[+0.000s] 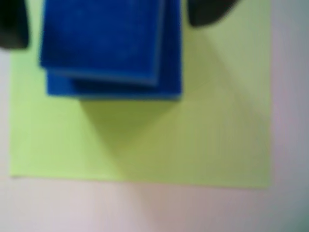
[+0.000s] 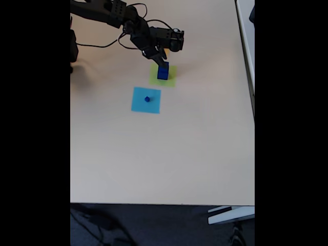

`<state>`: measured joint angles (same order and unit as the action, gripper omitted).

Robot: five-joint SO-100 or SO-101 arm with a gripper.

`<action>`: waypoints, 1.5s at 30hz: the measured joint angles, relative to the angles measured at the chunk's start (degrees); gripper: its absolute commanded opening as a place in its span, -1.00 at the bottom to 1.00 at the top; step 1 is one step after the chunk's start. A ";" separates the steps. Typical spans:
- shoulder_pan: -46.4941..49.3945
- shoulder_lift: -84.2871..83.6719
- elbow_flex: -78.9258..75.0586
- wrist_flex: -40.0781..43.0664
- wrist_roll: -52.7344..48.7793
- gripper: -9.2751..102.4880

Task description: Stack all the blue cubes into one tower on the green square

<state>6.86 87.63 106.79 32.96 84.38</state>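
Tool (image 2: 162,65) fingers spread apart either side of blue cube stack (image 2: 163,73) on green square (image 1: 193,140), apparently about to grip the top cube, while tiny cube (image 2: 147,99) waits on light blue square (image 2: 138,105).

The pale table (image 2: 169,154) carried the green square (image 2: 170,79) and, just beside it, a light blue square (image 2: 138,102).

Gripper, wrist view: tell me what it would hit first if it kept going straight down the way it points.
Probably the top blue cube of the stack, which sits between the gripper fingertips. Below it comes a wider blue cube, then the green square. The blur leaves the depth uncertain.
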 measured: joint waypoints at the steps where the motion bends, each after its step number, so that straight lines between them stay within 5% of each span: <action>1: 0.18 0.00 0.00 0.00 -0.09 -0.55; 40: 0.53 -0.88 0.35 -0.18 -4.04 -0.75; 45: 0.44 -0.88 -4.04 4.83 -6.33 -0.77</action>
<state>7.29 86.75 102.74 37.79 78.05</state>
